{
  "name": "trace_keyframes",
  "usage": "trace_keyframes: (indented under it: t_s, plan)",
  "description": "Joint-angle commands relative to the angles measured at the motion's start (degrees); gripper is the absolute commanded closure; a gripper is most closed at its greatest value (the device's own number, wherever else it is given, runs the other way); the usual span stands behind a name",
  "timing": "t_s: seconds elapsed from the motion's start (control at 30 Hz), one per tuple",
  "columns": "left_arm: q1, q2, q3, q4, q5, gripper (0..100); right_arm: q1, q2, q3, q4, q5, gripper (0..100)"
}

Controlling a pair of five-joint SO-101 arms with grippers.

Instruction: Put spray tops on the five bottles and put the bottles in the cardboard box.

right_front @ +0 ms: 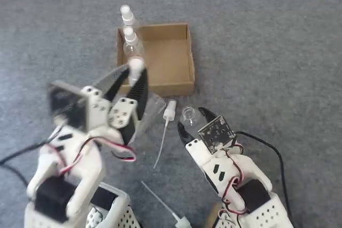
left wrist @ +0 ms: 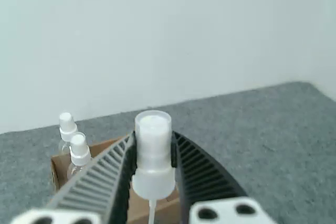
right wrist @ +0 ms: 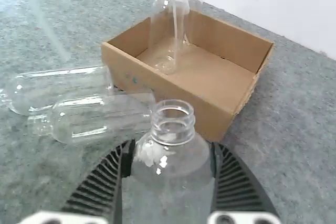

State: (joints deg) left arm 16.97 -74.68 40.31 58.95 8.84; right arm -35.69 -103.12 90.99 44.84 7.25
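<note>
Left claw [left wrist: 152, 139] pinches a spray top [left wrist: 153, 156]; right claw [right wrist: 170, 149] hugs the open bottle [right wrist: 169, 167], neck just above its tips; feed the tube [left wrist: 151, 211] in straight.

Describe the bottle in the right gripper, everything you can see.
Clear plastic bottle with round shoulders and a threaded neck, its mouth open with no spray top on. It stands upright between the black ribbed fingers of the right gripper, which are shut on its sides. It is just outside the cardboard box, on the arms' side, near a bare bottle lying down. Its base is hidden.
</note>
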Motion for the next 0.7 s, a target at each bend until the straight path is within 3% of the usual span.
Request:
trace_keyframes:
  t_s: [0.0, 0.23, 0.67]
  plan:
    - [-1.76, -5.45, 0.13, -2.02, 2.02, 99, -2.42, -0.84, -0.79, -1.71, 0.09, 92.0]
    - [-1.85, -13.71, 6.55, -7.03, 3.96, 99, -5.93, -0.84, -0.79, -1.98, 0.09, 91.9]
    - [-1.41, -26.29, 14.02, -10.64, 4.04, 99, -6.81, -0.84, 5.36, -15.25, 0.53, 91.8]
